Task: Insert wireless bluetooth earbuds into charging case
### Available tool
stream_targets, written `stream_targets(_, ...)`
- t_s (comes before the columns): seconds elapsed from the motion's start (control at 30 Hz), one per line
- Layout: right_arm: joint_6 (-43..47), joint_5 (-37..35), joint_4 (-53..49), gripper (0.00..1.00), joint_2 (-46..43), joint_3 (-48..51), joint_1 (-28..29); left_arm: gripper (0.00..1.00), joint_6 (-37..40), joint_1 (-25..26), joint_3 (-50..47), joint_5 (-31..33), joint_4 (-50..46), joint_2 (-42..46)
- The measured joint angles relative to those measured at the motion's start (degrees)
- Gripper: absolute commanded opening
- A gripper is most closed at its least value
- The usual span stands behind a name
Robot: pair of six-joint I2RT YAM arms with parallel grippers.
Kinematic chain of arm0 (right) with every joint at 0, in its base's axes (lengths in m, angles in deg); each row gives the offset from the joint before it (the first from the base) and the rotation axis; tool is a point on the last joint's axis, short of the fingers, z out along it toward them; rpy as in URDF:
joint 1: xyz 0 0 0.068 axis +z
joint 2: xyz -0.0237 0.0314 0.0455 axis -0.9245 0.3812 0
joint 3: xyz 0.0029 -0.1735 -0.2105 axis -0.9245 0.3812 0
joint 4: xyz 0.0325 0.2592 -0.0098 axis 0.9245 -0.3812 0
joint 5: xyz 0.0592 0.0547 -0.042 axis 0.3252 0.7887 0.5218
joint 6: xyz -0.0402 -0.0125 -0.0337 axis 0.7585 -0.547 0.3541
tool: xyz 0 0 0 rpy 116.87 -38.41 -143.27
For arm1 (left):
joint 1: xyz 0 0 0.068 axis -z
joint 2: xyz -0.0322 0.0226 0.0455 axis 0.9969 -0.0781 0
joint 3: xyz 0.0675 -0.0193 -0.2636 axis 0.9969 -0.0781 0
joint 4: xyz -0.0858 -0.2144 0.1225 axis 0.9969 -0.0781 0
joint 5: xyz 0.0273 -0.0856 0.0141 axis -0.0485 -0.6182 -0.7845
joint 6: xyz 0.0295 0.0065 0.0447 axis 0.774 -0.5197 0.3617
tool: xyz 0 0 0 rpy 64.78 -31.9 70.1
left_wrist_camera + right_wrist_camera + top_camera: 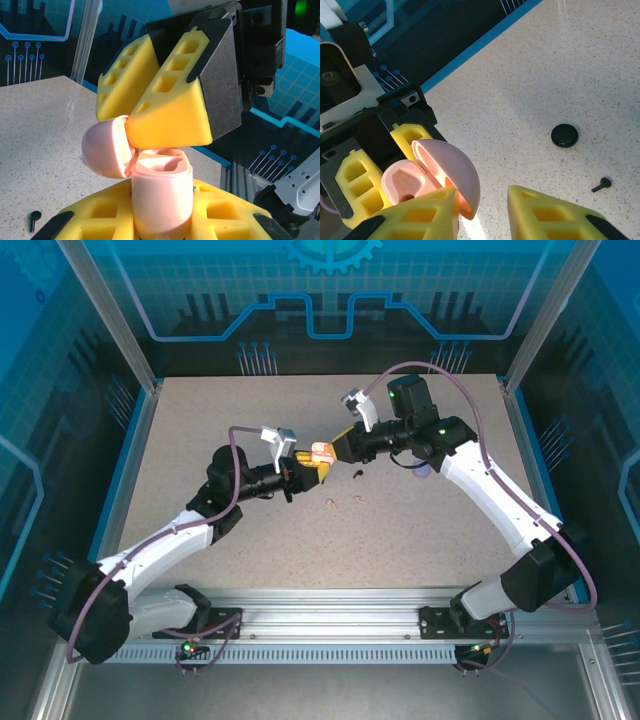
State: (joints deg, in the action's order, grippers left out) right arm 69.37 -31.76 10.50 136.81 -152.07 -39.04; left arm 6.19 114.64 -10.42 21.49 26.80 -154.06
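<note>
Left wrist view: left pincer [162, 222] pinching the open pink case [161, 182], right pincer [484, 202] spread just above its lid, a black earbud [601, 185] lying on the bench [545, 75] below both.

The charging case [162, 200] is pale pink. The finger pads [165, 120] are yellow with black backing. The table [530, 75] is off-white, speckled grey. The earbud [601, 185] and the round case [564, 135] are black.
</note>
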Motion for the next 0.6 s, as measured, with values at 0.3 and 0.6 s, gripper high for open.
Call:
stream_targets(0.3, 0.68, 0.85, -0.5, 0.03, 0.24, -0.13, 0.0, 0.0, 0.0, 0.13, 0.35, 0.44, -1.07, -0.37)
stream_targets(0.6, 0.94, 0.68, -0.92, 0.0, 0.24, -0.31, -0.02, 0.0, 0.02, 0.2, 0.94, 0.46, -2.38, -0.37)
